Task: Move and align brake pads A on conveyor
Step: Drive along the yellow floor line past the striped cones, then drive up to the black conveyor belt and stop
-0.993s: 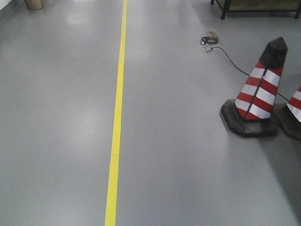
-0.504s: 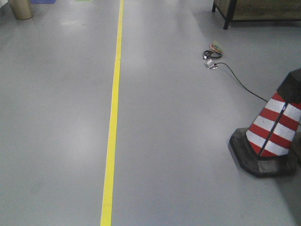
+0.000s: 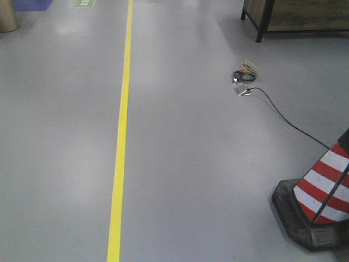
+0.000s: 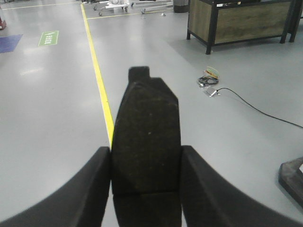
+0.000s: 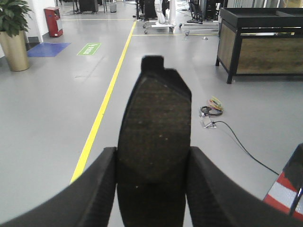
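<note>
My left gripper is shut on a dark grey brake pad. The pad sticks out forward between the jaws, held above the grey floor. My right gripper is shut on a second dark brake pad, held the same way. The conveyor is out of view in all frames. No other brake pads show. Neither gripper shows in the front view.
A yellow floor line runs ahead. A red-and-white traffic cone stands close at the lower right. A black cable with a small plug and a wire bundle lies on the floor. A wooden cabinet stands far right. A potted plant is far left.
The front view has moved forward along the floor. The cone has slid to the lower right and nearer, and the second cone has left the frame. The cabinet and cable look closer.
</note>
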